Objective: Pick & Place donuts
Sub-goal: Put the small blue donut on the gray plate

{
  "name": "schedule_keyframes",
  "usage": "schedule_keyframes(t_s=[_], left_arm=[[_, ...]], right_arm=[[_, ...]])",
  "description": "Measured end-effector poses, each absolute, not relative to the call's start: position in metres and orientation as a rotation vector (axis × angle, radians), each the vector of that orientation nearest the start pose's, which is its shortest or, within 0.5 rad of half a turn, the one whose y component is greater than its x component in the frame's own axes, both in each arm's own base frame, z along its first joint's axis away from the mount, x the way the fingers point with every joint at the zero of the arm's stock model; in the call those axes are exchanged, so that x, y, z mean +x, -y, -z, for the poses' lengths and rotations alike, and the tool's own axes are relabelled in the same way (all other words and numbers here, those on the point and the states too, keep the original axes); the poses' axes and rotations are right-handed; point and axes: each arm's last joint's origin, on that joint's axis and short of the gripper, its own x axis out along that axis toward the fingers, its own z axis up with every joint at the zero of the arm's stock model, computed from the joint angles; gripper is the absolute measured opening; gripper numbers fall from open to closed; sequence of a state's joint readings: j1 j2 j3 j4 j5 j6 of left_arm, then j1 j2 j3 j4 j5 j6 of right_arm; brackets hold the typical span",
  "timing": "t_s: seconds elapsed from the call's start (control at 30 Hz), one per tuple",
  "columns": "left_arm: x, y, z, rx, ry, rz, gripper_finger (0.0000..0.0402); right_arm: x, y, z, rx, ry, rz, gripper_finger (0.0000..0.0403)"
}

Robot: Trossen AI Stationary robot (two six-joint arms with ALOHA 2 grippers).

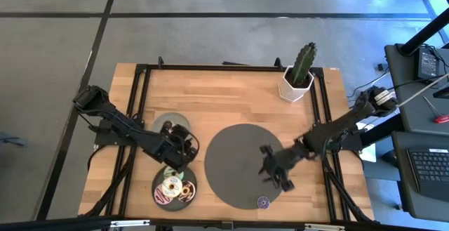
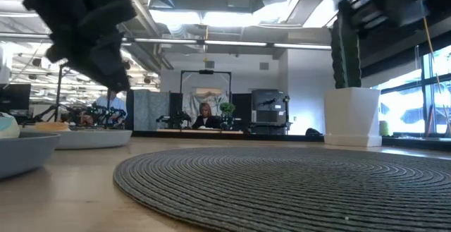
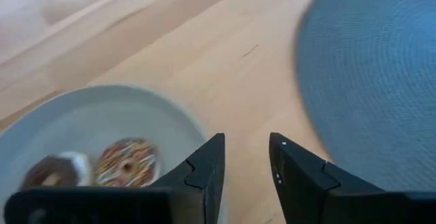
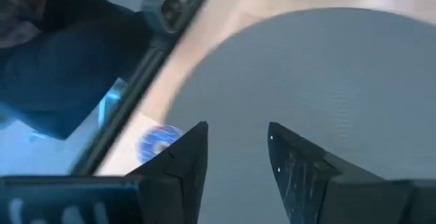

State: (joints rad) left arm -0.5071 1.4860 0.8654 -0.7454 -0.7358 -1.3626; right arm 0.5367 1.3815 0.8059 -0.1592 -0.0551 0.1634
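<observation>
Fingers of the left gripper (image 1: 184,149) stand apart and hold nothing, hanging left of centre in the high view between 2 grey plates. The lower plate (image 1: 160,181) carries several donuts (image 1: 173,186); the left wrist view shows a sprinkled one (image 3: 127,161) and a chocolate one (image 3: 57,171) on the upper plate. The upper plate (image 1: 167,122) sits just above. The right gripper (image 1: 275,172), fingers apart and empty, hovers over the lower right of the dark round mat (image 1: 235,154). A purple donut (image 1: 263,202) lies at the mat's bottom edge. A potted cactus (image 1: 300,74) stands at upper right.
</observation>
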Motion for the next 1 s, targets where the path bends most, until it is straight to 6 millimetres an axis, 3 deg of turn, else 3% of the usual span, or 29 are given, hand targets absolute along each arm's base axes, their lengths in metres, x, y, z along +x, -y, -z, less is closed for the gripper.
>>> schedule_keyframes(t_s=[0.17,0.43,0.77,1.0], left_arm=[[0.239,0.102,-0.188,-0.421,-0.705,-0.776,0.0107],[0.249,0.103,-0.190,-0.456,-0.693,-0.693,0.0111],[0.252,0.107,-0.191,-0.505,-0.707,-0.638,0.0109],[0.252,0.109,-0.191,-0.528,-0.723,-0.612,0.0109]], right_arm=[[0.238,-0.183,-0.200,-0.037,-0.819,-0.501,0.0155],[0.243,-0.213,-0.168,-0.015,-0.824,-0.513,0.0155],[0.243,-0.223,-0.131,-0.091,-0.901,-0.466,0.0144],[0.243,-0.224,-0.128,-0.072,-0.922,-0.472,0.0100]])
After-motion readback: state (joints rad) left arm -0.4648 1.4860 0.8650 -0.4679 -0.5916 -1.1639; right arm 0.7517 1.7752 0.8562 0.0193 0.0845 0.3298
